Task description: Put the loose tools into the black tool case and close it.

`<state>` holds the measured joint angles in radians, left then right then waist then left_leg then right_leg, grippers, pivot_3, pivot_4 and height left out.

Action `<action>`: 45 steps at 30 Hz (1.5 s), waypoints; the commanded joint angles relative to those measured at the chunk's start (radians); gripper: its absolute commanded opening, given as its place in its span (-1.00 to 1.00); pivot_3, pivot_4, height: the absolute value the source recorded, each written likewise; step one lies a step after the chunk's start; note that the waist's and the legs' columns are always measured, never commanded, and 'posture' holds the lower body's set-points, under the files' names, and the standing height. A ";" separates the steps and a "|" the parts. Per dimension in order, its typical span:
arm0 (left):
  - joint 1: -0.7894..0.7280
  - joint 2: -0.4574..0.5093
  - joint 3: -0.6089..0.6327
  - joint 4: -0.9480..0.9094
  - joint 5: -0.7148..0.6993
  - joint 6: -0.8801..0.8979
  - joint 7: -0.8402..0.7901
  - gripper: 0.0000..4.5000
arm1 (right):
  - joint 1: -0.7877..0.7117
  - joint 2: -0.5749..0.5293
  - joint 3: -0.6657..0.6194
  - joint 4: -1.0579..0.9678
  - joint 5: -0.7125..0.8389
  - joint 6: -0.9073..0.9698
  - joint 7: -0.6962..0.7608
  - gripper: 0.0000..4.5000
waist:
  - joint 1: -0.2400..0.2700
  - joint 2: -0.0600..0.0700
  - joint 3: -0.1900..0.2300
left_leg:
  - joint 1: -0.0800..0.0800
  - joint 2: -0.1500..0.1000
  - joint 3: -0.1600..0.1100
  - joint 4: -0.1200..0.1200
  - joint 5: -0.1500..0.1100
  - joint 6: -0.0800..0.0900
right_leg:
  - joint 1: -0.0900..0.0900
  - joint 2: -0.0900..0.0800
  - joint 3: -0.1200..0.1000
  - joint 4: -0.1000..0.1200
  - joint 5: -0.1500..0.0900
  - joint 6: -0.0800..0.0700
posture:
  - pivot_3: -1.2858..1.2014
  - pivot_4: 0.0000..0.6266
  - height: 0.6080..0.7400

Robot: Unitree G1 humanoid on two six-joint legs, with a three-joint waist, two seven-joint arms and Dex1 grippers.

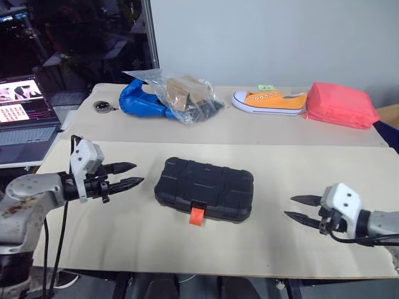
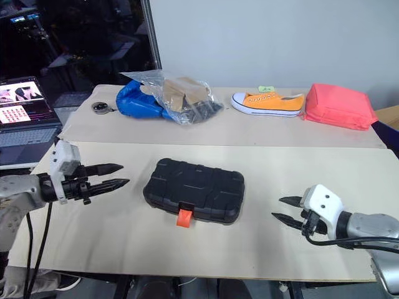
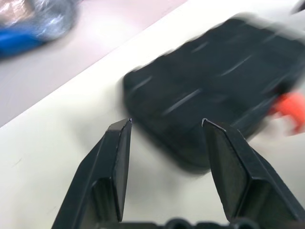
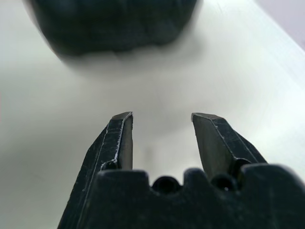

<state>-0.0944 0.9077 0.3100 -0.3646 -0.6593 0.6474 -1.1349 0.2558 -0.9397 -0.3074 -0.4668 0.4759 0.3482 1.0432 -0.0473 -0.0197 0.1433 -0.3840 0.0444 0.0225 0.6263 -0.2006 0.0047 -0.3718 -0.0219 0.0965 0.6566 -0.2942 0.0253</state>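
The black tool case [image 1: 204, 189] lies shut in the middle of the near table, its small orange latch [image 1: 197, 215] facing the front edge. No loose tools are in view. My left gripper [image 1: 138, 174] hovers a short way left of the case, pointing at it, its fingers apart and empty. My right gripper [image 1: 288, 207] hangs further off to the case's right, also pointing at it, open and empty. The left wrist view looks past that gripper [image 3: 166, 121] onto the case [image 3: 209, 90]. The right wrist view has its gripper [image 4: 162, 114] over bare table, the case [image 4: 114, 24] beyond.
On the far table lie a blue boxing glove, a clear plastic bag [image 1: 184, 96], an orange shoe [image 1: 271, 101], a red pouch [image 1: 340, 104] and a small round object [image 1: 101, 106]. An open laptop [image 1: 25, 118] stands at the left.
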 commanded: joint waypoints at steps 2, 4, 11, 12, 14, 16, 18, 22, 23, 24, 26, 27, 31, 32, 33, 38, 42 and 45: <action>0.098 0.090 0.104 -0.157 -0.143 0.070 -0.104 0.19 | -0.021 -0.039 0.096 -0.186 0.124 0.126 0.046 -0.78 | -0.001 -0.001 0.000 | -0.001 0.002 -0.001 0.000 -0.002 -0.003 | -0.001 0.001 0.000 -0.001 0.000 0.000 | 0.03 -0.52 1.00; 0.132 0.109 0.111 -0.191 -0.151 0.064 -0.123 0.19 | -0.072 -0.025 0.202 -0.212 0.084 0.158 0.006 -0.98 | 0.002 -0.001 0.001 | -0.002 0.001 -0.001 0.000 -0.003 -0.004 | -0.002 0.000 0.000 -0.002 -0.001 0.000 | 0.03 -0.52 1.00; 0.144 0.095 0.086 -0.270 -0.168 0.063 -0.068 0.19 | -0.332 0.151 0.439 -0.071 -0.127 0.226 -0.225 -0.98 | 0.006 -0.003 0.001 | -0.005 0.001 0.002 0.001 -0.003 -0.004 | -0.005 -0.001 0.000 -0.008 0.000 0.001 | 0.03 -0.52 1.00; 0.141 0.092 0.081 -0.274 -0.168 0.062 -0.056 0.19 | -0.364 0.177 0.439 -0.043 -0.140 0.241 -0.258 -0.98 | 0.005 -0.003 0.001 | -0.005 0.001 0.003 0.000 -0.003 -0.004 | -0.005 -0.002 0.001 -0.008 0.000 0.001 | 0.03 -0.52 1.00; 0.137 0.089 0.068 -0.284 -0.169 0.064 -0.034 0.19 | -0.432 0.210 0.452 0.005 -0.167 0.256 -0.289 -0.98 | 0.001 -0.003 0.001 | -0.006 0.001 0.004 0.001 -0.003 -0.004 | -0.007 -0.001 0.001 -0.008 0.001 0.001 | 0.03 -0.52 1.00; 0.126 0.080 0.047 -0.280 -0.159 0.069 0.002 0.19 | -0.513 0.257 0.474 0.074 -0.199 0.277 -0.330 -0.98 | -0.001 -0.003 0.001 | -0.007 0.001 0.005 0.001 -0.003 -0.004 | -0.009 -0.001 0.002 -0.008 0.002 0.000 | 0.03 -0.52 1.00; 0.114 0.074 0.025 -0.269 -0.144 0.062 0.027 0.19 | -0.591 0.302 0.505 0.155 -0.249 0.280 -0.375 -0.98 | -0.001 -0.003 0.001 | -0.007 0.002 0.005 0.001 -0.003 -0.004 | -0.010 0.001 0.002 -0.007 0.003 -0.001 | 0.03 -0.52 1.00; 0.047 0.056 -0.029 -0.244 -0.139 0.066 0.080 0.19 | -0.735 0.408 0.568 0.333 -0.363 0.250 -0.465 -0.98 | -0.006 -0.003 0.001 | -0.011 0.004 0.007 0.001 -0.002 -0.004 | -0.016 0.007 0.003 -0.006 0.008 -0.010 | 0.03 -0.52 1.00; 0.014 0.046 -0.063 -0.231 -0.114 0.057 0.099 0.19 | -0.761 0.433 0.571 0.364 -0.365 0.245 -0.465 -0.98 | -0.006 -0.003 0.001 | -0.013 0.004 0.007 0.001 -0.002 -0.005 | -0.018 0.009 0.003 -0.006 0.010 -0.012 | 0.03 -0.52 1.00; -0.017 0.036 -0.093 -0.219 -0.094 0.051 0.116 0.19 | -0.778 0.450 0.566 0.378 -0.355 0.247 -0.456 -0.98 | -0.005 -0.003 0.001 | -0.013 0.005 0.006 0.001 -0.002 -0.005 | -0.018 0.011 0.003 -0.005 0.010 -0.012 | 0.03 -0.52 1.00; -0.079 0.014 -0.149 -0.187 -0.059 0.052 0.148 0.19 | -0.784 0.459 0.533 0.369 -0.315 0.273 -0.423 -0.73 | -0.002 -0.003 0.000 | -0.013 0.005 0.006 0.001 -0.002 -0.005 | -0.019 0.012 0.003 -0.002 0.010 -0.013 | 0.03 -0.52 1.00; -0.104 0.006 -0.176 -0.166 -0.034 0.050 0.160 0.19 | -0.768 0.447 0.517 0.338 -0.295 0.302 -0.406 -0.64 | 0.001 -0.003 0.000 | -0.013 0.005 0.006 0.001 -0.002 -0.005 | -0.019 0.013 0.003 0.000 0.009 -0.013 | 0.03 -0.52 1.00; -0.192 -0.044 -0.291 -0.058 0.072 0.015 0.184 0.19 | -0.683 0.390 0.441 0.110 -0.151 0.503 -0.348 -0.05 | 0.010 -0.002 0.000 | -0.017 0.005 0.005 0.001 -0.002 -0.005 | -0.022 0.013 0.002 0.000 0.009 -0.013 | 0.03 -0.52 1.00; -0.205 -0.054 -0.309 -0.036 0.091 0.001 0.182 0.19 | -0.674 0.401 0.421 0.056 -0.111 0.564 -0.360 0.11 | 0.011 -0.002 0.000 | -0.019 0.005 0.005 0.001 -0.002 -0.005 | -0.023 0.013 0.002 0.000 0.008 -0.013 | 0.03 -0.52 1.00; -0.215 -0.063 -0.321 -0.019 0.099 -0.005 0.177 0.19 | -0.670 0.417 0.407 0.015 -0.080 0.617 -0.376 0.26 | 0.007 -0.002 0.000 | -0.021 0.005 0.005 0.001 -0.002 -0.005 | -0.025 0.013 0.002 0.000 0.008 -0.013 | 0.03 -0.52 1.00; -0.248 -0.062 -0.396 0.094 0.175 -0.045 0.118 0.19 | -0.682 0.541 0.431 -0.051 -0.056 0.794 -0.519 0.85 | -0.001 -0.002 0.000 | -0.023 0.005 0.004 0.001 -0.002 -0.005 | -0.030 0.014 0.003 0.004 0.009 -0.014 | 0.03 -0.52 1.00; -0.270 -0.064 -0.424 0.154 0.199 -0.055 0.073 0.19 | -0.692 0.630 0.458 -0.041 -0.084 0.840 -0.625 0.85 | 0.002 -0.002 0.000 | -0.022 0.005 0.004 0.001 0.000 -0.006 | -0.031 0.015 0.003 0.007 0.009 -0.014 | 0.03 -0.52 1.00; -0.279 -0.073 -0.429 0.170 0.210 -0.068 0.055 0.19 | -0.697 0.663 0.463 -0.027 -0.110 0.839 -0.682 0.85 | 0.002 -0.002 0.000 | -0.022 0.005 0.004 0.002 0.000 -0.006 | -0.031 0.014 0.003 0.007 0.008 -0.014 | 0.03 -0.52 1.00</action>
<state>-0.3465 0.8339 -0.1306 -0.1972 -0.4658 0.6091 -1.0708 -0.4180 -0.2892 0.1603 -0.4824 0.3869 1.1895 0.4024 -0.0452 -0.0214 0.1430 -0.4063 0.0490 0.0269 0.6289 -0.2005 -0.0009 -0.4026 -0.0076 0.0995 0.6637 -0.2857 0.0118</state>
